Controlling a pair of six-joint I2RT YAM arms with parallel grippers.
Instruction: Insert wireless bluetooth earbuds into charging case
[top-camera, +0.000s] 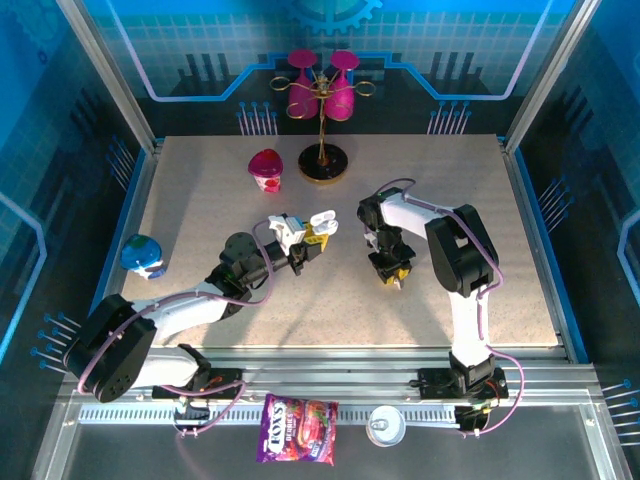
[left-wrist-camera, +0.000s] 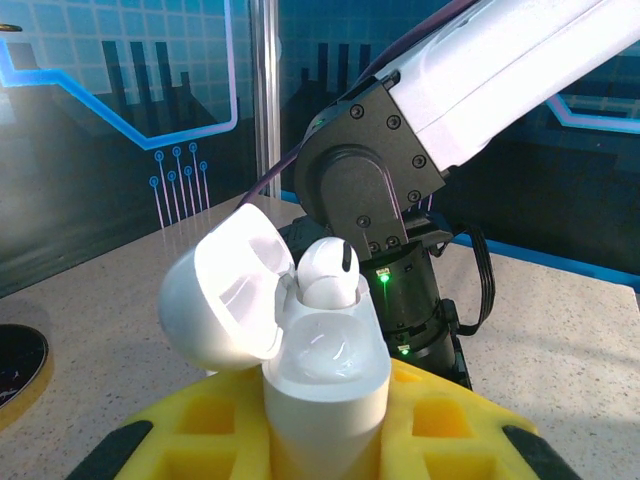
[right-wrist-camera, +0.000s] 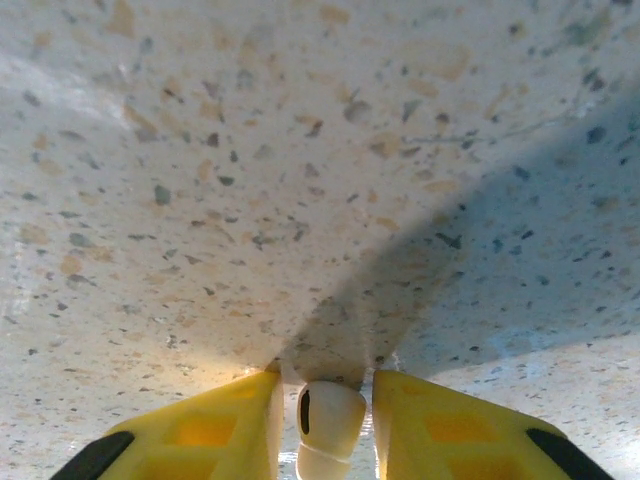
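- Top view: your left gripper (top-camera: 310, 243) sits near the middle of the table (top-camera: 200, 200), closed on the white charging case (top-camera: 322, 219), which is raised off the surface with its lid flipped open.
- Your right gripper (top-camera: 393, 275) points down just right of it, with a narrow strip of bare tabletop between the two. From here you cannot tell what is between its yellow fingers.
- Room to move: bare surface runs from the right gripper to the table's right edge and back to the near edge.
- On the far side stand a cup stand (top-camera: 322, 100) and a pink cup (top-camera: 266, 170), both well apart from the grippers. A blue-and-white object (top-camera: 143, 255) sits at the left edge, and a candy bag (top-camera: 298, 430) lies on the near rail.
- Left wrist view: here you get what the top view hides. The case stands upright, clamped between the yellow fingers (left-wrist-camera: 200, 420), lid hinged over to the left. One seated earbud (left-wrist-camera: 328, 272) rests in the far well. The right arm's black joint (left-wrist-camera: 365, 185) looms just beyond the case.
- Right wrist view: the jaws are nearly shut, not yet gripping the earbud (right-wrist-camera: 328, 425) between them, close over the speckled table. You cannot tell whether it touches.
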